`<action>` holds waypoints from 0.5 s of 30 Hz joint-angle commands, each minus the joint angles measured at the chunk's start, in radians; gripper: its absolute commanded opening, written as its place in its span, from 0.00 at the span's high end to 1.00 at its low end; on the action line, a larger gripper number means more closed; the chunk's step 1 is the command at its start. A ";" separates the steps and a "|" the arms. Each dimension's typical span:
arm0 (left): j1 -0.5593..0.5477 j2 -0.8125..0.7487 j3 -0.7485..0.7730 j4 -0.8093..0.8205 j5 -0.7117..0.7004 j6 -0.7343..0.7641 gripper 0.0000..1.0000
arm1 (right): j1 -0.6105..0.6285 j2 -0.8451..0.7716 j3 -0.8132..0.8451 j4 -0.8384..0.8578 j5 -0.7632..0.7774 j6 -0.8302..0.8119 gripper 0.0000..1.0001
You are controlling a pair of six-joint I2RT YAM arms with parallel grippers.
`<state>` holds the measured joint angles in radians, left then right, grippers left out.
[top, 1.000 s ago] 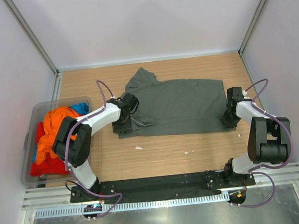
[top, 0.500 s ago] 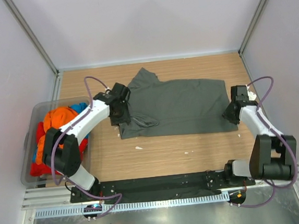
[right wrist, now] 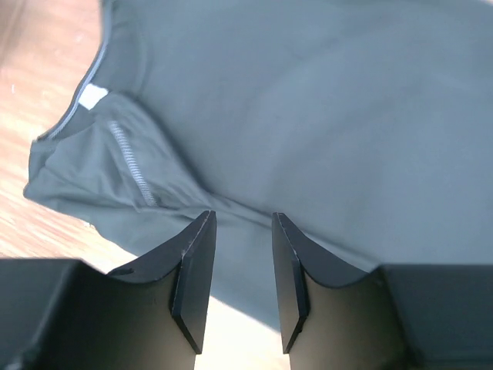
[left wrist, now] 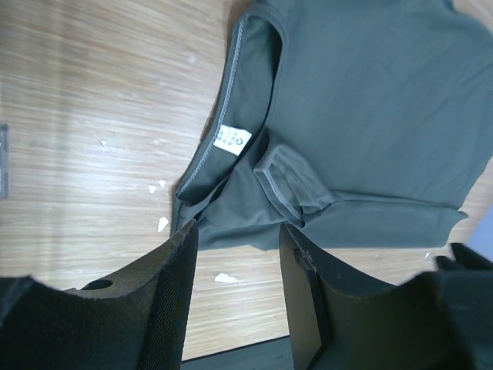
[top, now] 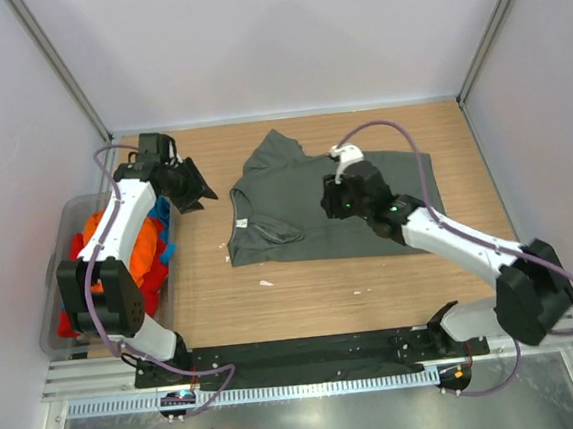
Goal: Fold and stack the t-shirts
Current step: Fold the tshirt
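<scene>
Your left gripper (top: 192,188) hovers with its fingers apart and empty. The collar of the dark grey-green t-shirt (top: 294,189) lies near it, spread flat on the wooden table (top: 323,282). Your right gripper (top: 336,202), fingers also apart and holding nothing, hangs directly above that shirt's middle. To the left of your left gripper, a translucent bin (top: 75,203) holds a crumpled orange t-shirt (top: 139,249), red t-shirt (top: 70,322) and blue t-shirt (top: 162,220).

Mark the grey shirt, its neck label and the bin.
grey shirt (top: 284,190), top external view, on the body near the collar.
neck label (left wrist: 233,139), left wrist view, middle of the white tag.
bin (top: 80,202), top external view, on its far rim.
</scene>
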<state>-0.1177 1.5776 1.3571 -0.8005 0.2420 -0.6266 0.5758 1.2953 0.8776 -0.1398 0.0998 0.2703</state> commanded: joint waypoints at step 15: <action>0.046 -0.024 -0.065 0.058 0.028 0.031 0.53 | 0.345 0.479 0.317 0.000 0.084 -0.444 0.59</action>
<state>-0.0780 1.5776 1.2861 -0.7536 0.2825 -0.6228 0.9150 1.7626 1.1450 -0.1452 0.1768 -0.1009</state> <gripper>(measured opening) 0.474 0.414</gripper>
